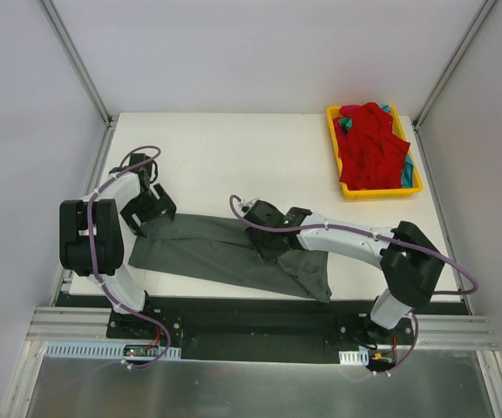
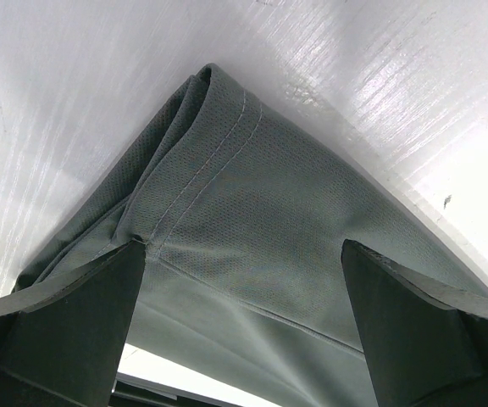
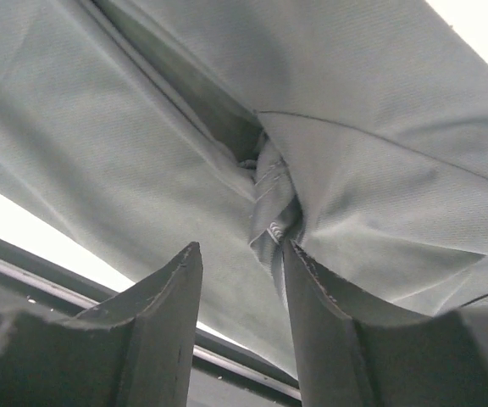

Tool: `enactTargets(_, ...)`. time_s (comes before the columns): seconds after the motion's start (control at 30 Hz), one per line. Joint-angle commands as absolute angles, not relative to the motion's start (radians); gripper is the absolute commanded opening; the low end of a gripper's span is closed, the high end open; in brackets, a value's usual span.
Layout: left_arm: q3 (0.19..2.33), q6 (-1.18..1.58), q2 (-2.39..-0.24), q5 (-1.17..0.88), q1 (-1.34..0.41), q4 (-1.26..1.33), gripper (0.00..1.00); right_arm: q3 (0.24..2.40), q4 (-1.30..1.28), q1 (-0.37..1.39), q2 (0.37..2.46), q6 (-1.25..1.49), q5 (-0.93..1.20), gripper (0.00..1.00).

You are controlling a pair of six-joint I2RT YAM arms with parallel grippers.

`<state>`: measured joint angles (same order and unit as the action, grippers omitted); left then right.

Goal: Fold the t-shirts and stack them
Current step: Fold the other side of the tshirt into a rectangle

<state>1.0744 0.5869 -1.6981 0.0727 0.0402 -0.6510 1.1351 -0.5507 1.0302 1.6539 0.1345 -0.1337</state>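
A charcoal grey t-shirt (image 1: 207, 248) lies folded lengthwise into a long, narrow band across the near half of the worktop (image 1: 234, 157). It slants from near the left edge towards the near edge right of centre, its cloth bunched into tight creases at the middle. A bright red t-shirt (image 1: 371, 144) sits crumpled in a heap at the far right corner, scraps of a teal t-shirt (image 1: 346, 124) showing at its far-left and near-right sides.

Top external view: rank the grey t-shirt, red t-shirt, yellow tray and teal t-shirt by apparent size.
1. grey t-shirt, clearly largest.
2. yellow tray.
3. red t-shirt, which nearly fills the tray, so these two are close.
4. teal t-shirt, only scraps showing.
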Motion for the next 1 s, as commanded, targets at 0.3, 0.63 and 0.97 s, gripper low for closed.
enactTargets(0.3,1.089,0.589,-1.709,0.081,0.043,-0.661,0.99,1.180,-0.528,1.026,1.695,0.181,-0.189,0.40)
enactTargets(0.63,1.097,0.577,-1.710,0.098,0.043,-0.664,0.99,1.164,-0.512,0.996,1.727,0.232,-0.200,0.27)
enactTargets(0.97,1.097,0.578,-1.707,0.100,0.043,-0.664,0.99,1.141,-0.508,1.002,1.634,0.247,-0.126,0.01)
